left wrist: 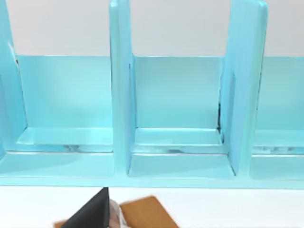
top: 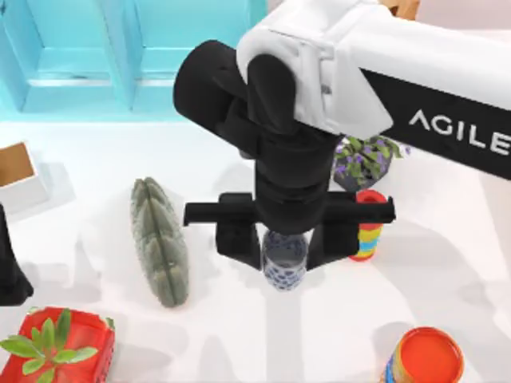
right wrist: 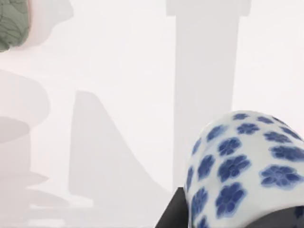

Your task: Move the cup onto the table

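The right gripper (top: 285, 243) pinches the cup (top: 284, 263) between its two dark fingers, above the middle of the table (top: 231, 335) — whether the cup's base touches the surface is hidden. Just beside one finger stands a rainbow-striped cylinder (top: 368, 227), partly covered by the arm. The left arm (top: 9, 271) sits parked at the left edge, cut off — I cannot tell its fingers' state
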